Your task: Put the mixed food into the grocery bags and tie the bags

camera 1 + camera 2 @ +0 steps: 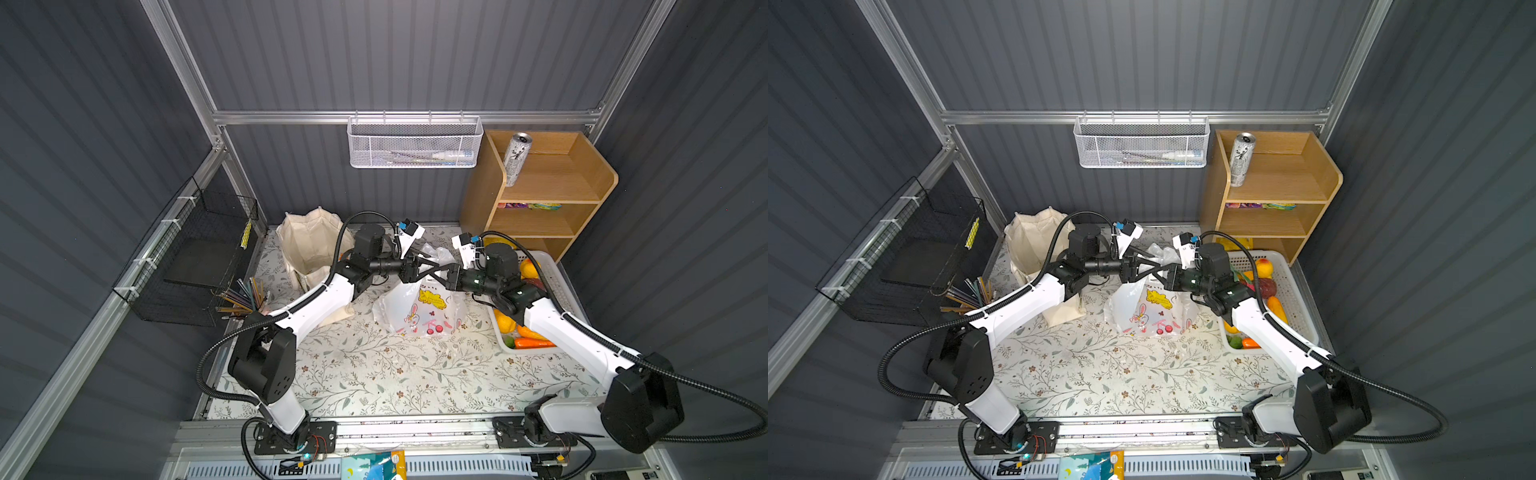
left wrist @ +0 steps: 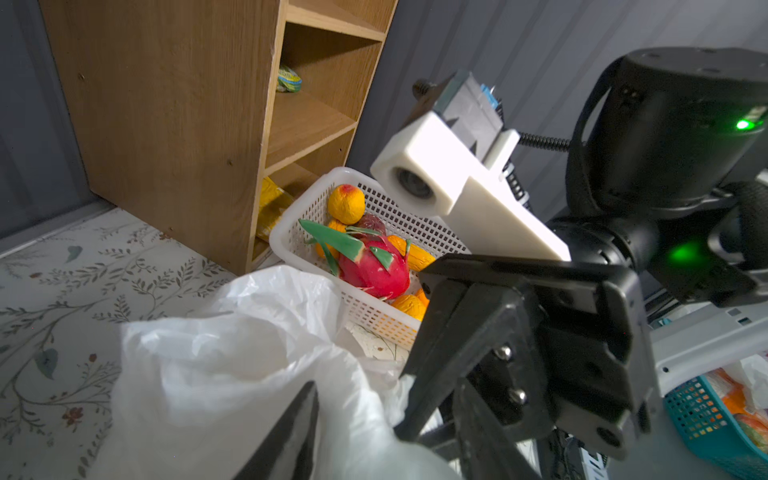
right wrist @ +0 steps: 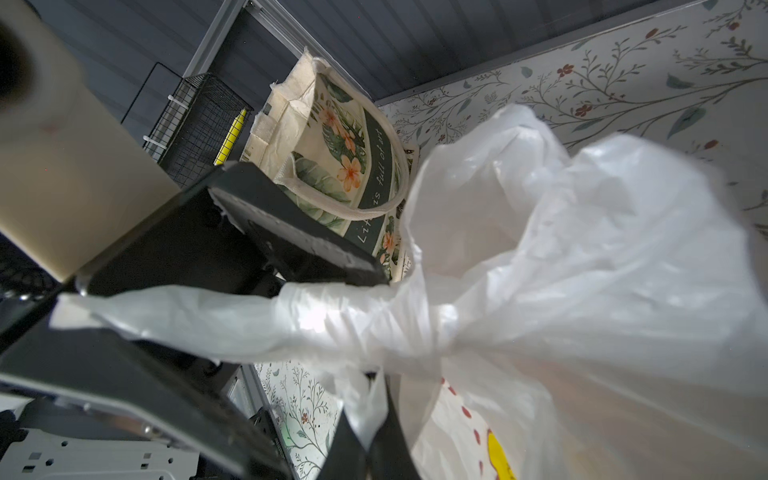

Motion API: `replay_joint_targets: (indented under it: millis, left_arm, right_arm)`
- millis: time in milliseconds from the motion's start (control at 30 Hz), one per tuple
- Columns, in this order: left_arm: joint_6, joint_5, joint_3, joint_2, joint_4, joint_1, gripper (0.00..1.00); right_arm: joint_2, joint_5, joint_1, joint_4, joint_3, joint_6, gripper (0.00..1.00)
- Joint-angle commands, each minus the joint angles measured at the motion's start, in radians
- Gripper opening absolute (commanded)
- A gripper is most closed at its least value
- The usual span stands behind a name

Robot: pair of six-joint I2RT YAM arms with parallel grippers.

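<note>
My right hand (image 3: 368, 415) clenched the bulging, bunny-printed white plastic bag (image 1: 419, 309) at its twisted neck; my left hand (image 1: 442, 266) gaped around one handle (image 3: 208, 316).

The plastic bag (image 1: 419, 309) sits between canvas tote (image 1: 309, 245) and basket (image 1: 1298, 303).

You're looking at a white plastic bag (image 1: 419, 309) that's carrying yellow & pink cartoon prints, incl. a rabbit & red cherries. The canvas tote (image 1: 309, 245) is showing plain cream in both top views. In the R wrist view its front is showing green leaves, orange-pink flowers & a dark green band w/ white script. The dragon fruit (image 2: 374, 268) is glowing pink-red w/ green scales. The slotted basket (image 2: 374, 320) is showing white. The tablecloth (image 1: 374, 374) is running cream w/ grey-green sprigs & small red-brown blooms. The can (image 1: 516, 160) is shining silver w/ black marks.
</note>
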Motion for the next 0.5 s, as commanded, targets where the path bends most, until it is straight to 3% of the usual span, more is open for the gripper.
replay_joint_targets:
  millis: [0,100,467]
  left_arm:
    - [-0.037,0.001,-0.015,-0.001,0.078,0.001,0.42]
    - [-0.035,0.012,-0.001,0.01,0.061,0.001,0.4]
    - [0.027,-0.022,0.006,0.022,-0.083,0.001,0.52]
  right_arm:
    - [-0.026,-0.013,0.007,0.009,-0.023,-0.002,0.0]
    - [-0.033,-0.011,0.007,0.008,-0.03,-0.005,0.0]
    - [-0.032,-0.012,0.007,0.012,-0.03,-0.005,0.0]
